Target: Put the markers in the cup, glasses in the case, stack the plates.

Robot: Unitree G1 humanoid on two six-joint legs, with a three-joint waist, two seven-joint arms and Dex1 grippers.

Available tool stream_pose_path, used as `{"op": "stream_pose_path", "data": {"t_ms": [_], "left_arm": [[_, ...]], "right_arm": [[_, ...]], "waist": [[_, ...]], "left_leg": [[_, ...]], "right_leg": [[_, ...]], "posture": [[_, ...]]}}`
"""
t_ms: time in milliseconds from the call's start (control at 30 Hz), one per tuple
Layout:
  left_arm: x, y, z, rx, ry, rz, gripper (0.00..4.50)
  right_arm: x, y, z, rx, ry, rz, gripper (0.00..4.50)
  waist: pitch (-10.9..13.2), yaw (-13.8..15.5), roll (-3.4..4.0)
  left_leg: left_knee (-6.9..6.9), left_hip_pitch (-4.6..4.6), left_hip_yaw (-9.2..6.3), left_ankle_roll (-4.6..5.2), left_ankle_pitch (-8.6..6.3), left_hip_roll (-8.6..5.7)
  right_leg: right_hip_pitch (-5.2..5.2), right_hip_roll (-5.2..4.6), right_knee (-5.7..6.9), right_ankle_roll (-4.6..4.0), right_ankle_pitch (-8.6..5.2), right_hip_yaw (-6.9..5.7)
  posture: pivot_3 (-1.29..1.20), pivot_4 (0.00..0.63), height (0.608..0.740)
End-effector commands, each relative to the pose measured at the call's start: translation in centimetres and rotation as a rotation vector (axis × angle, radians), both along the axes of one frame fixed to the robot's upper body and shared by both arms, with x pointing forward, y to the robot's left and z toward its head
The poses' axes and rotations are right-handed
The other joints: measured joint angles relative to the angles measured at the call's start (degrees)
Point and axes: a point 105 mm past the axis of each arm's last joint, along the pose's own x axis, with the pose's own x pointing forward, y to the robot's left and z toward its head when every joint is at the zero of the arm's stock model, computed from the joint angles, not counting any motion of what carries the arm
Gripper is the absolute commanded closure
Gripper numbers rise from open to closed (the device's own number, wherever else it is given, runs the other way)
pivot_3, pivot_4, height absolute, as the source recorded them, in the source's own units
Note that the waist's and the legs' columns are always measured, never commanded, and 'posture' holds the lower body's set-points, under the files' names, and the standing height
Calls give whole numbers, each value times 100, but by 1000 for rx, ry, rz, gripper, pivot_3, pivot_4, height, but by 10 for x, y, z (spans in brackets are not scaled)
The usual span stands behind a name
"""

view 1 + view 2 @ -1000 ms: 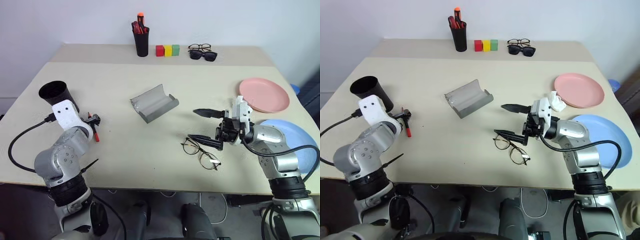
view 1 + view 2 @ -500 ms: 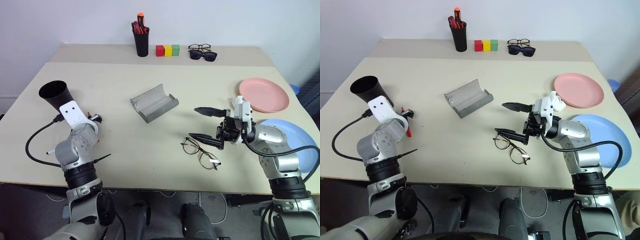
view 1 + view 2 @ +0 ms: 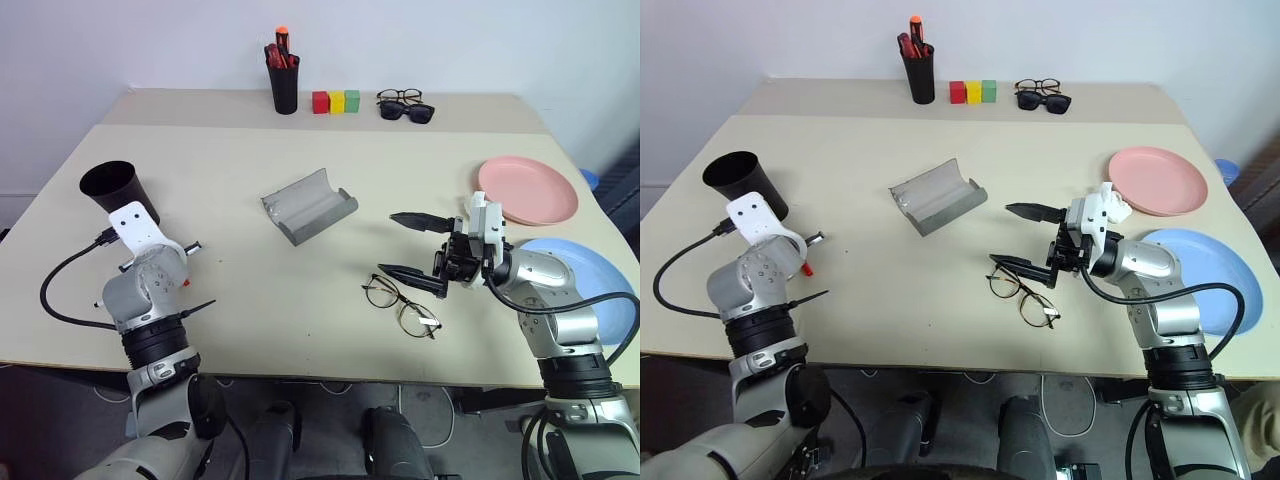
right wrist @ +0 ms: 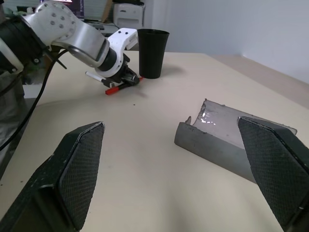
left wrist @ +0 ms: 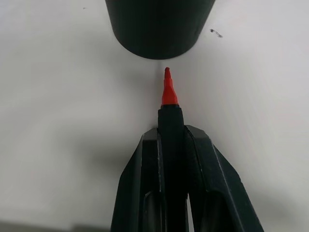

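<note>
My left gripper [image 5: 170,133] is shut on the red marker [image 5: 168,92], low over the table, with the marker's red end pointing at the foot of the black cup [image 5: 159,24]. The right wrist view shows that gripper [image 4: 128,77] beside the cup [image 4: 153,46]. My right gripper [image 3: 386,242] hangs open just above the wire-frame glasses [image 3: 400,305], nothing between its fingers. The grey case [image 3: 308,205] lies open at the table's middle. A pink plate [image 3: 527,190] and a light blue plate [image 3: 590,285] sit apart at the right.
At the back edge stand a black pen holder [image 3: 284,85] with markers, a row of red, yellow and green blocks [image 3: 335,100], and two more pairs of glasses [image 3: 405,105]. The blue plate lies under my right forearm.
My left gripper has closed on the marker, and the left arm has swung in closer beside the cup. The right arm and the glasses have stayed put.
</note>
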Motion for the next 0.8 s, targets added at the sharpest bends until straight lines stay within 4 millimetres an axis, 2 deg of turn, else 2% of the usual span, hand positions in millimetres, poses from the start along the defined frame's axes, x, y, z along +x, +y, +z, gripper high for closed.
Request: {"op": "stream_pose_path", "data": {"t_ms": [33, 100, 133, 200, 300, 400, 600, 800], "left_arm": [[0, -34, 68, 240, -293, -212, 4464], [-18, -58, 104, 467, -451, -338, 4464], [-27, -63, 116, 587, -516, -362, 4464], [-37, -62, 130, 711, -591, -368, 4464], [-32, -24, 153, 774, -656, -154, 4464], [-21, -4, 175, 943, -732, -31, 4464], [3, 25, 183, 1261, -778, 132, 4464], [23, 48, 173, 1370, -722, 194, 4464]], "right_arm": [[1, 2, 9, 10, -49, 1, 0], [3, 3, 8, 11, -49, 0, 0], [5, 4, 8, 12, -49, 1, 0], [7, 5, 8, 14, -51, 4, 0], [10, 8, 9, 18, -52, 9, 0], [12, 9, 8, 21, -53, 9, 0], [13, 12, 6, 30, -49, -1, 0], [11, 11, 7, 38, -47, -23, 0]], "waist": [[4, 1, -7], [8, -5, -13], [8, -14, -13], [4, -26, -6], [1, -8, 2], [2, -3, 1], [2, 6, 1], [2, 4, 0]], "left_leg": [[-2, -2, 0, 0, 0, 0], [-4, -11, 0, 0, 1, 0], [-6, -12, 2, -1, 1, 1], [-16, -11, 14, -2, 0, 3], [-16, -2, 14, -2, 0, 11], [-11, -1, 9, -3, 0, 34], [-15, -1, 17, 10, 12, 35], [-21, -9, 21, 11, 12, 33]], "right_leg": [[-2, 1, -4, -1, 1, 0], [-12, 1, -5, -2, 1, 3], [-16, 1, -6, -3, 1, 6], [-23, 2, -6, -5, 1, 20], [-19, 11, -5, -24, -4, 22], [-19, 32, -7, -33, -6, 14], [-23, 31, -12, -28, 20, 15], [-38, 31, -6, -18, 20, 15]], "posture": [[0, 150, 740], [0, 150, 740], [0, 150, 740], [0, 150, 740], [0, 150, 740], [0, 150, 740], [0, 150, 740], [0, 150, 740]]}}
